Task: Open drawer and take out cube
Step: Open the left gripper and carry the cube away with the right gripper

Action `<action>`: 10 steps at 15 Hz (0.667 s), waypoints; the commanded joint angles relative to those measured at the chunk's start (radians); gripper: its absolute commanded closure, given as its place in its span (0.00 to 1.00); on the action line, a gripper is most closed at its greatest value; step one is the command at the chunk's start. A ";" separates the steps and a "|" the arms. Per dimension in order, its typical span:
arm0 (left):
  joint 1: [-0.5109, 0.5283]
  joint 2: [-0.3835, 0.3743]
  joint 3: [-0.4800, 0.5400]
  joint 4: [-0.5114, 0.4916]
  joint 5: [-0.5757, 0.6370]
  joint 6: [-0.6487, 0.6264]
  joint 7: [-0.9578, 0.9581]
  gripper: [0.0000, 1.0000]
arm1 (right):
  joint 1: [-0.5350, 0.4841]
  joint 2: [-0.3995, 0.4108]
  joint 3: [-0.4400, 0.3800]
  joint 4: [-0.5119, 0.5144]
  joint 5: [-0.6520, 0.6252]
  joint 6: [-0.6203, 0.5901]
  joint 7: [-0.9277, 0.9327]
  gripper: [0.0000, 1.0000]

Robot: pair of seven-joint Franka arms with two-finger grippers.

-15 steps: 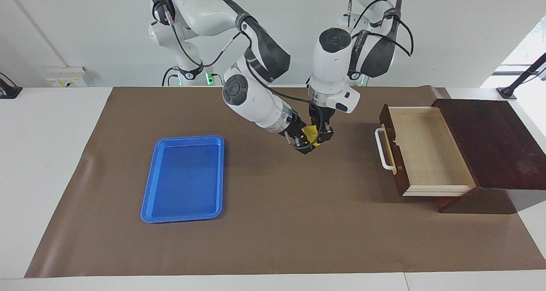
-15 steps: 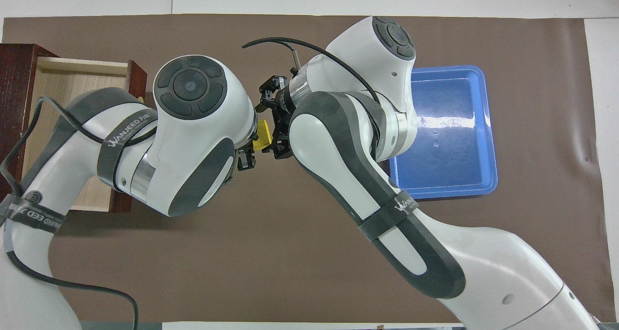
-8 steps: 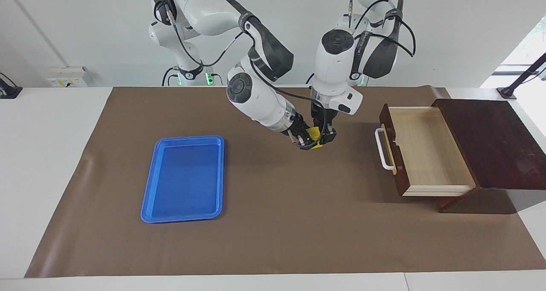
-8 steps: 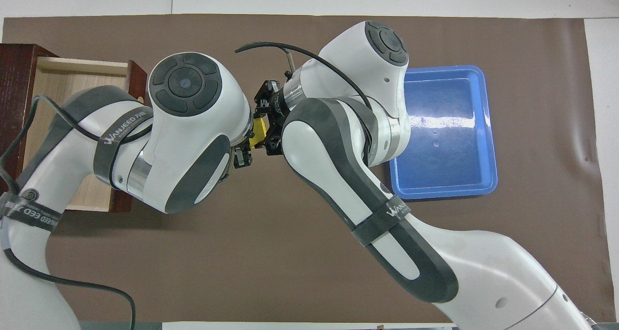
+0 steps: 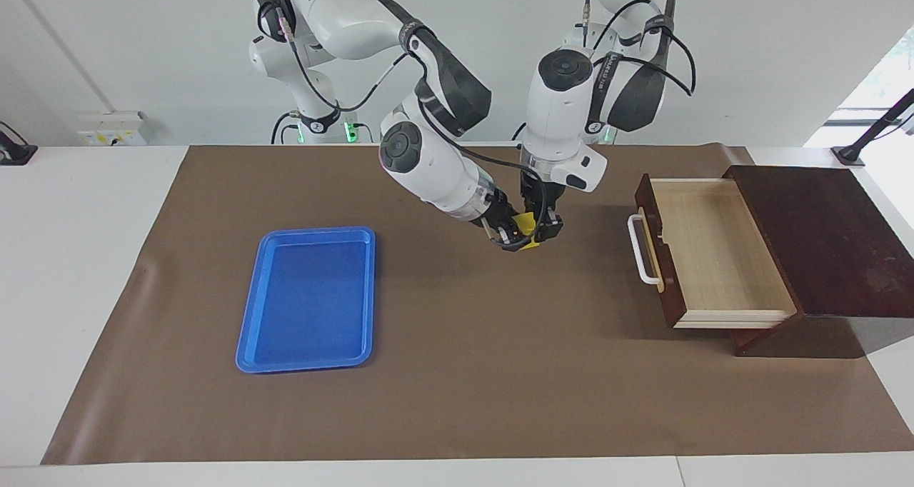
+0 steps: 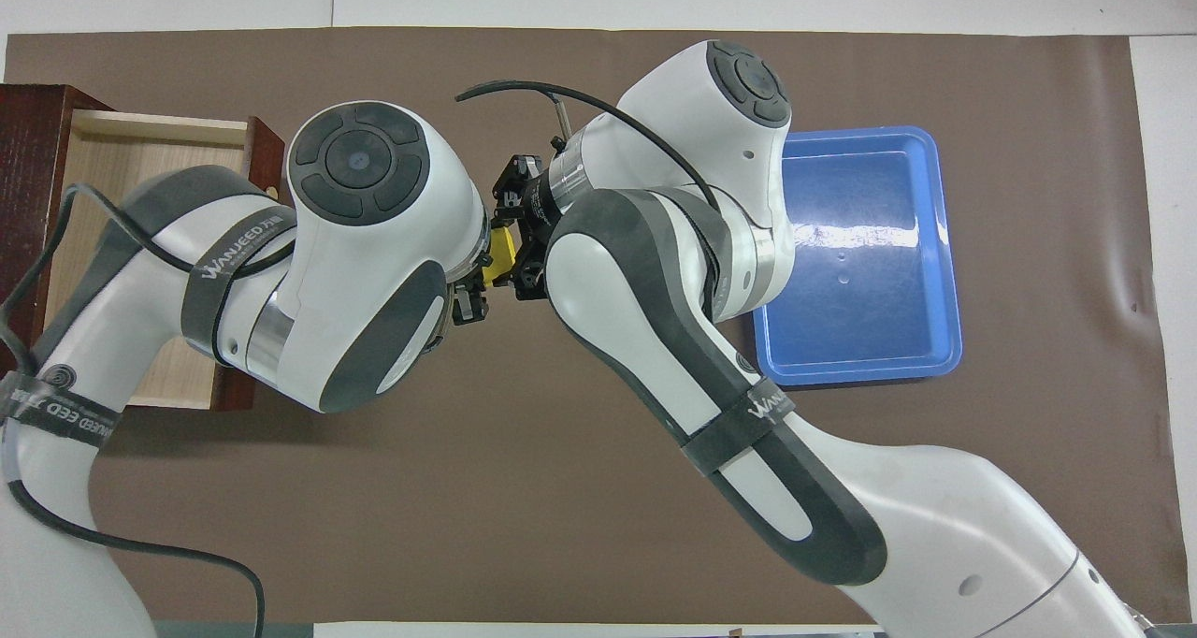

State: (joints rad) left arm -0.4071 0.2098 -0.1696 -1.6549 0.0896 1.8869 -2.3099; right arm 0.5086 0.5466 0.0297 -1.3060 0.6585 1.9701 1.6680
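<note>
Over the middle of the brown mat (image 5: pixel 457 387), up in the air between the blue tray (image 5: pixel 308 299) and the drawer (image 5: pixel 714 251), the two grippers meet around the yellow cube (image 5: pixel 525 222). The left gripper (image 5: pixel 540 226) comes straight down and has the cube between its fingers; the right gripper (image 5: pixel 510 236) comes in at a slant and closes on the same cube from the tray's side — both seem to grip it, though how firmly each one holds cannot be told.

The drawer is pulled well out of its dark brown wooden box (image 5: pixel 821 237) at the left arm's end of the table; its pale interior lies bare and its white bar handle (image 5: pixel 640 250) faces the tray. The tray sits flat toward the right arm's end.

The mat covers most of a white table (image 5: pixel 78 258), with a low ripple along one short edge. A plain white wall (image 5: pixel 143 51) stands at the robots' back, a white socket box (image 5: pixel 111 128) low on it — and bright window light enters at one corner.

Grey straps on both forearms read "WANJEED" (image 6: pixel 245 248).
</note>
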 commanded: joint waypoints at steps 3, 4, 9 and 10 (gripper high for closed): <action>0.045 -0.003 -0.001 0.007 -0.001 -0.017 0.050 0.00 | -0.062 -0.020 -0.001 -0.016 0.009 0.012 -0.007 1.00; 0.065 -0.004 -0.001 0.006 -0.001 -0.020 0.070 0.00 | -0.115 -0.033 0.005 -0.018 0.016 0.001 -0.033 1.00; 0.191 -0.026 -0.001 -0.054 -0.001 -0.019 0.278 0.00 | -0.287 -0.050 0.006 -0.021 0.093 -0.094 -0.188 1.00; 0.211 -0.029 -0.001 -0.068 -0.001 -0.014 0.318 0.00 | -0.317 -0.050 0.003 -0.025 0.093 -0.115 -0.203 1.00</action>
State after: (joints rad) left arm -0.2361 0.2109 -0.1630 -1.6758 0.0888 1.8788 -2.0709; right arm 0.2225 0.5145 0.0230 -1.3054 0.7306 1.8717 1.4986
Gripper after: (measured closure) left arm 0.000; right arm 0.445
